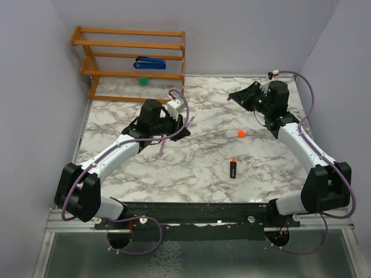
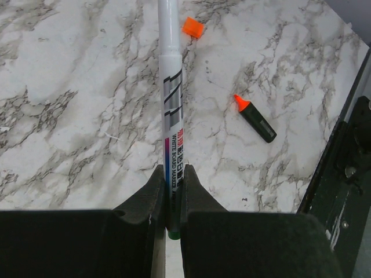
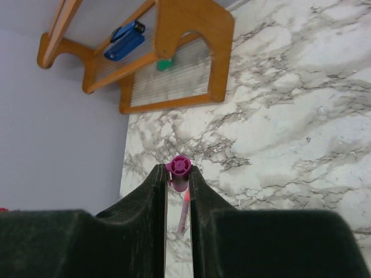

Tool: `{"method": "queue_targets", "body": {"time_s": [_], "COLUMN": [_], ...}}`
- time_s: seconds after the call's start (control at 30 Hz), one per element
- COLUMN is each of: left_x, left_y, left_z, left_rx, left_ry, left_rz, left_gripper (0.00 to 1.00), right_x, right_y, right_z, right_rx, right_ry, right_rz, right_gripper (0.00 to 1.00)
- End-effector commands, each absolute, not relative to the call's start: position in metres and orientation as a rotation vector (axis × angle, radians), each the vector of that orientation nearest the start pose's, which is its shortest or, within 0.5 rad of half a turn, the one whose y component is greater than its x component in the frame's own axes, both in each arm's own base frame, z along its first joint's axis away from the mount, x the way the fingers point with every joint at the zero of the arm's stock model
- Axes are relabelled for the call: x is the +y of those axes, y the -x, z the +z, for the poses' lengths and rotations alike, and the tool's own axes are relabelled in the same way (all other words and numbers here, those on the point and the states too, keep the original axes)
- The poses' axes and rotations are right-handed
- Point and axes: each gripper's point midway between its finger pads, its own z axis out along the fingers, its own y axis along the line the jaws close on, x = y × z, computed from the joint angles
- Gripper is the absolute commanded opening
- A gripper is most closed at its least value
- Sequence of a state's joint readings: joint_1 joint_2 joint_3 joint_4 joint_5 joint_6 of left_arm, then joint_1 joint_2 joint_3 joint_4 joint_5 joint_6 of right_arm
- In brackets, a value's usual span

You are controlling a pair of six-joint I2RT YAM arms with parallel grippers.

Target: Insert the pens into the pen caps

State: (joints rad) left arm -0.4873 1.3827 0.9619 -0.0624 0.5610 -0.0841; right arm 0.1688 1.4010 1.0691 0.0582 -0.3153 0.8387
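Left tool [image 2: 173, 174]: closed on the silver-grey pen [image 2: 171, 110], clamping its lower barrel. The pen points straight ahead over the bench [image 1: 203, 150], and its far end runs out of the wrist view.
Right tool [image 3: 176, 169]: closed on the magenta cap [image 3: 179, 167], pinched right at the fingertips. It is held up over the far right of the bench, facing the wooden rack [image 3: 191, 23].
Unclear detail: a thin pinkish streak [image 3: 184, 211] shows between the right jaws below the cap. I cannot tell what it is.
Pen to cap: well apart, with the two arms on opposite sides of the bench and nothing lined up yet.
Black marker [image 1: 232, 168]: lying flat toward the near side of the bench with its orange tip bare. Neither tool is touching it.
Orange cap [image 1: 240, 134]: loose on the bench beyond the marker's tip, near it but not touching.
Third pair: not made out in any view.
Done so far: no pen can be seen seated in a cap.
Step in hand: probably bringing the held pen and the held cap together for a first joining.
Left to do: judging by this, that joining, then the black marker with its orange cap, then the remaining pair.
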Motion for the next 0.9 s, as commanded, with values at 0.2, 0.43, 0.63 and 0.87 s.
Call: {"method": "queue_targets", "body": {"time_s": [0.2, 0.43, 0.63, 0.87], "left_x": [-0.290, -0.285, -0.283, -0.281], "left_y": [-0.275, -0.284, -0.285, -0.288], "left_z": [0.200, 0.200, 0.202, 0.199], "left_rx": [1.839, 1.857, 1.851, 1.864], "left_ry": [-0.917, -0.876, -0.854, -0.841], "left_rz": [-1.054, -0.987, -0.977, -0.958], "left_gripper": [0.00, 0.00, 0.00, 0.00], "right_x": [0.210, 0.241, 0.265, 0.275], "right_y": [-0.398, -0.376, -0.360, -0.354], "right_z": [0.316, 0.328, 0.322, 0.306], "right_rx": [1.679, 1.638, 1.654, 1.696], "right_ry": [-0.007, 0.131, 0.201, 0.210], "right_rz": [1.182, 1.252, 1.273, 1.298], "right_gripper": [0.00, 0.00, 0.00, 0.00]}}
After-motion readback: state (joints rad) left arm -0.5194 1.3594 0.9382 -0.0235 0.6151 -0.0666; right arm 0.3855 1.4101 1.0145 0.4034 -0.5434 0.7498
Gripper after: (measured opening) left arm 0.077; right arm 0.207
